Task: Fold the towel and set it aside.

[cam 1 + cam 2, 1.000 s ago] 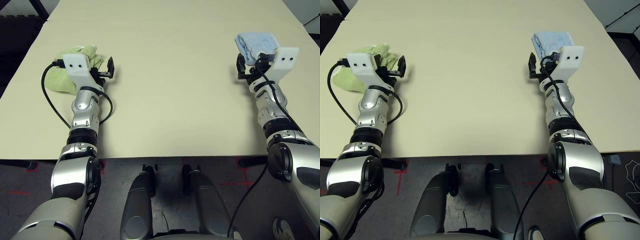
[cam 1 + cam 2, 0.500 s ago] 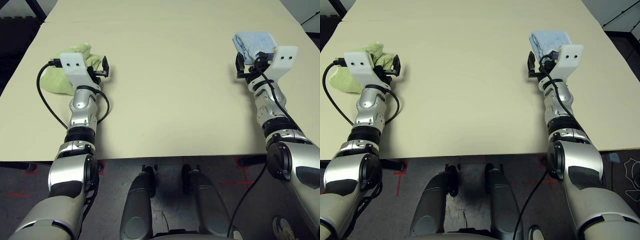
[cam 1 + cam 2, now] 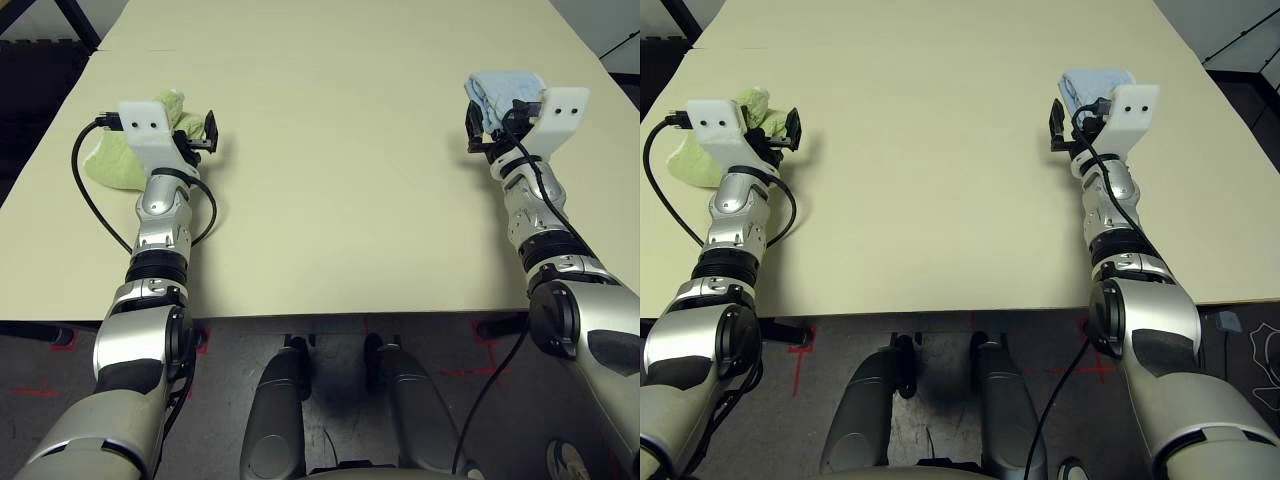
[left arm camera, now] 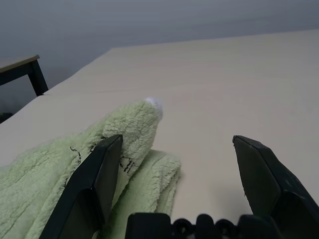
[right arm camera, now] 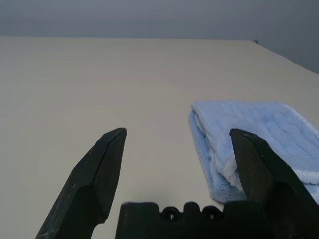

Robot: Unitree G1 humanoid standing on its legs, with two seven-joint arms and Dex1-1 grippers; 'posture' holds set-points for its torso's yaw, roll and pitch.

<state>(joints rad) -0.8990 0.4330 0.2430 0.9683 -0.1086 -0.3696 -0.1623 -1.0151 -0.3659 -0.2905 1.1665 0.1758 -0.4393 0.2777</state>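
The light green towel point(image 3: 112, 165) lies bunched up near the table's left edge, with a raised fold point(image 4: 129, 129) pointing up between my fingers in the left wrist view. My left gripper point(image 3: 197, 140) hangs open just over its right side, nothing held. My right gripper point(image 3: 480, 118) stands open at the far right of the table, right beside the blue cloth, holding nothing.
A small folded light blue cloth point(image 3: 506, 88) lies at the right, just beyond my right gripper, also seen in the right wrist view point(image 5: 259, 134). The beige table point(image 3: 340, 180) stretches wide between the arms. A dark frame point(image 4: 20, 74) stands off the table's left side.
My left gripper has barely moved, still over the green towel. The right arm has barely shifted.
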